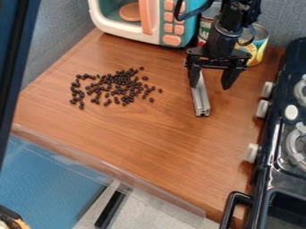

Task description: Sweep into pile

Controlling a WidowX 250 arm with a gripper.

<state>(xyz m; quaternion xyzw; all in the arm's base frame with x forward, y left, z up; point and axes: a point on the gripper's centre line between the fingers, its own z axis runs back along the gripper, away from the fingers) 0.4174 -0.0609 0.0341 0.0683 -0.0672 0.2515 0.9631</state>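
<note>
1. Gripper [210, 86]: black, two-fingered, pointing down over the upper right part of the counter; fingers spread apart, with nothing clasped between them.
2. Robot arm [226, 27]: black, entering from the top edge of the view, a dark cable looping beside it.
3. Metal bar [201, 99]: silvery and narrow, its upper part passing behind the finger nearer the beans; its lower end points toward the near side of the counter. Contact with that finger cannot be determined.
4. Beans [122, 84]: small, dark, rounded bodies, on the counter to the left of the bar in the view and apart from it. They form a loose, uneven patch, densest at its middle, with single beans scattered at its margins.
5. Counter [140, 138]: brown, wood-grained surface bearing the beans.
6. Cans: one with a yellow label [258, 44], behind and to the right of the gripper; another with a red and white label [204, 30], partly hidden by the arm.
7. Toy microwave [108, 25]: white and teal, with coral buttons and handle, at the far edge of the counter.
8. Toy stove [270, 163]: black, along the right side, with pale knobs [262, 108] facing the counter, burner rings above, and a black handle [231, 203] at its near end.
9. Clear strip [108, 169]: transparent, bordering the near edge of the counter; below it, at lower left, a blue surface [44, 185].
10. Wall [65, 29]: grey, behind the counter.
</note>
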